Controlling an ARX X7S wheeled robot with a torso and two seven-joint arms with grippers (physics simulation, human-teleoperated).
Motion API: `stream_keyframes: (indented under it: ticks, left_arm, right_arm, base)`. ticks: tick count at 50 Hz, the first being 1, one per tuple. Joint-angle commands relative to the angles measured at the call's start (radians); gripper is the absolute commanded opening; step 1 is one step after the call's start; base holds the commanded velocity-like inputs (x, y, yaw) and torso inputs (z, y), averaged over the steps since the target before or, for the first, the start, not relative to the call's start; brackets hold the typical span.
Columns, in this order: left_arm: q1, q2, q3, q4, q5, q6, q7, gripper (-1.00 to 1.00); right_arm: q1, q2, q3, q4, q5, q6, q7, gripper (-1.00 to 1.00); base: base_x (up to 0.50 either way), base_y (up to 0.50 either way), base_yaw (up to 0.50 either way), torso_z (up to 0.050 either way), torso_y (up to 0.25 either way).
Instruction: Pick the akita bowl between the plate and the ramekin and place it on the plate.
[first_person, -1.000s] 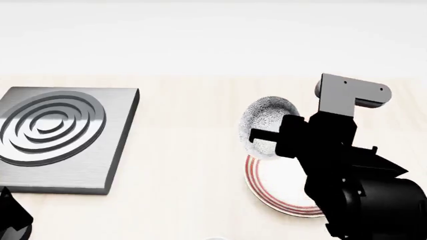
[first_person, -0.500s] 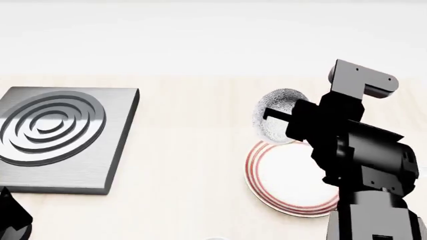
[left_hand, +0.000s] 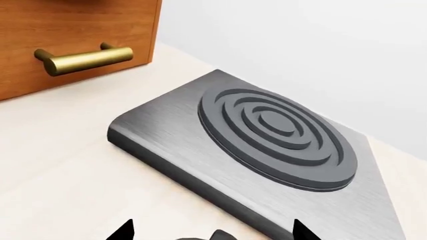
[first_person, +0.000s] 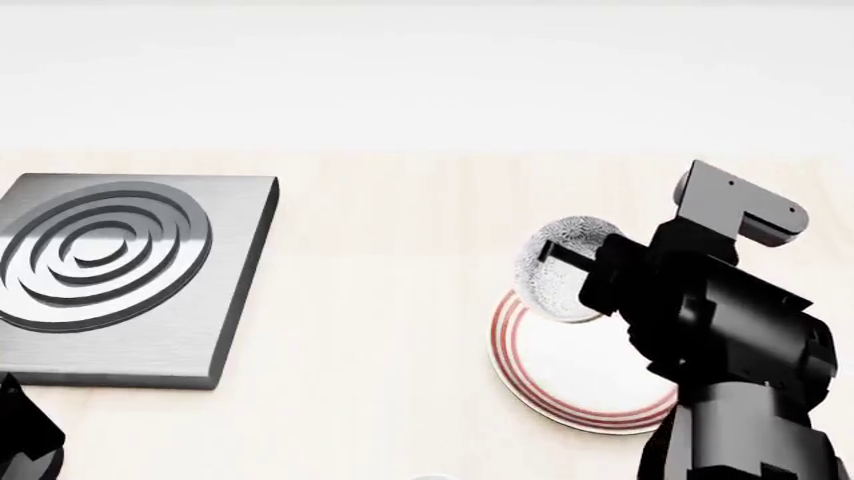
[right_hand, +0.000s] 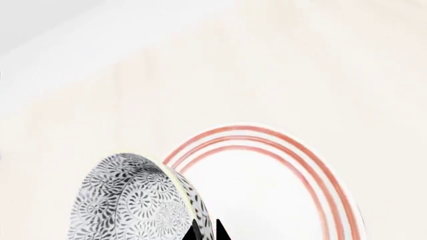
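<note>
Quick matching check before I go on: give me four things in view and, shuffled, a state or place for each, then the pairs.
Things:
1. akita bowl
2. plate
3. burner block
4. brass handle

States:
A. flat on the table, red rings round its rim
B. grey, with raised concentric rings
C. tilted, its rim pinched by the right gripper
D. fixed on a wooden front

Pairs: 1-C, 2-A, 3-B, 4-D

The right gripper (first_person: 567, 262) pinches the rim of the akita bowl (first_person: 561, 275), which is tilted over the far edge of the plate (first_person: 567, 375). A grey square slab (first_person: 127, 275) with raised concentric rings lies well apart on the pale table (first_person: 380, 330).
</note>
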Motion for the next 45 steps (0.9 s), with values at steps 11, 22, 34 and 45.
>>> stream_keyframes:
  ticks: [11,22,34,45]
  left_arm:
    - [0.005,-0.003,0.003,0.007,-0.004,0.001,-0.006,1.00]
    - [0.008,-0.005,0.005,0.019,-0.009,-0.004,-0.013,1.00]
    - [0.011,-0.007,0.006,0.024,-0.013,-0.005,-0.015,1.00]
    - [0.005,-0.007,0.008,0.006,-0.012,0.004,-0.010,1.00]
  right_arm:
    - [-0.021,-0.015,0.235,0.004,-0.110,-0.002,0.023,-1.00]
    - [-0.037,-0.022,0.349,0.004,-0.112,-0.065,0.080,-1.00]
    - [-0.049,-0.036,0.401,0.004,-0.131,-0.163,0.195,-1.00]
    - [-0.047,-0.040,0.456,0.004,-0.129,-0.170,0.236,-1.00]
  base:
    - [0.00,0.00,0.00,0.000,0.000]
    - [0.00,0.00,0.00,0.000,0.001]
    - [0.00,0.00,0.00,0.000,0.000]
    - [0.00,0.00,0.00,0.000,0.000]
